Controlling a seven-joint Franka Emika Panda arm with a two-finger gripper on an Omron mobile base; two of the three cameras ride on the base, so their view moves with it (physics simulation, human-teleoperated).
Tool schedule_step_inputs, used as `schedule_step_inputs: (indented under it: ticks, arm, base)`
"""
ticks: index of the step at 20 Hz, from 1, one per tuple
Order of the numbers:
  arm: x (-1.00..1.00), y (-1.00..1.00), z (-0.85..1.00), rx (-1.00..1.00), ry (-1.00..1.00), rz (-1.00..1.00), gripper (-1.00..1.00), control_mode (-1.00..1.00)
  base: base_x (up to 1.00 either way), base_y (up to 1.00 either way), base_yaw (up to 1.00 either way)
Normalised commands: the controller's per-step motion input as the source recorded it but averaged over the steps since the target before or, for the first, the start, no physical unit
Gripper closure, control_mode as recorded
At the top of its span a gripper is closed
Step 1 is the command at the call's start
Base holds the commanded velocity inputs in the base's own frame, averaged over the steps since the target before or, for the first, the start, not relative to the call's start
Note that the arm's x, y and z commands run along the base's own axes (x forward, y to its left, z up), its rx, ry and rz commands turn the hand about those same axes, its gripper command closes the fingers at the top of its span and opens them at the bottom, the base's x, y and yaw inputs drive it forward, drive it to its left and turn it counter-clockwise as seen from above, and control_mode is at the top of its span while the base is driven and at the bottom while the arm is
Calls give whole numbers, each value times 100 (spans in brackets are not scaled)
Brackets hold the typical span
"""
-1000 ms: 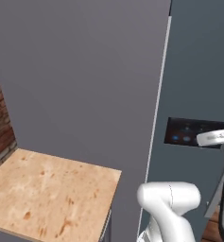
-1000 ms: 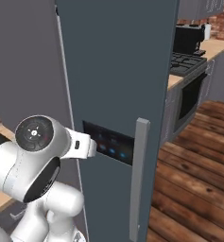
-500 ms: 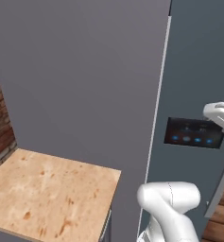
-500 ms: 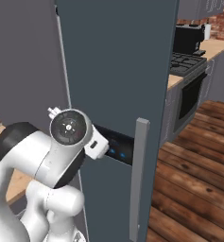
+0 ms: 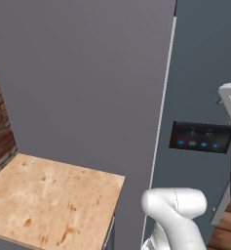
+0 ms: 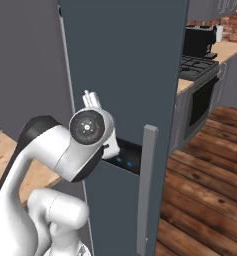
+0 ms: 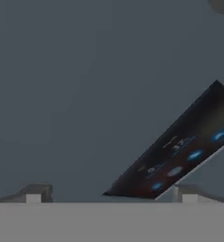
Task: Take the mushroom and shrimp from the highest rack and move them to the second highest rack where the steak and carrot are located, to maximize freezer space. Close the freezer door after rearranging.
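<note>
Freezer door (image 6: 130, 70) open; we see the end effector (image 7: 111, 196) spread wide, holding nothing, facing the door's control panel (image 7: 179, 151).

I see the panel (image 6: 126, 155) on the door (image 6: 135, 70), left of the handle (image 6: 147, 190); counter (image 5: 48, 205) further left.

Freezer door (image 6: 125, 75): tall dark slate-grey slab, open, centre of right base view, w/ grey vertical handle (image 6: 148, 190) lower centre-right & black control panel (image 5: 201, 137), blue lights, at right edge of left base view.
</note>
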Motion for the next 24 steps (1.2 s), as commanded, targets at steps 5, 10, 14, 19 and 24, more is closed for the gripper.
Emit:
schedule_step_inputs:
  ticks: [5,10,14,19,24]
  arm:
    - [61,-20,1,34,0,-45,-100,-100]
    - [58,-34,0,29,0,-13,-100,-100]
    - [66,-10,-1,33,0,1,-100,-100]
    - [67,0,-4,33,-1,8,-100,-100]
    - [65,6,-15,27,0,20,-100,-100]
  base:
    - [0,0,0]
    - [0,0,0]
    - [0,0,0]
    - [0,0,0]
    - [0,0,0]
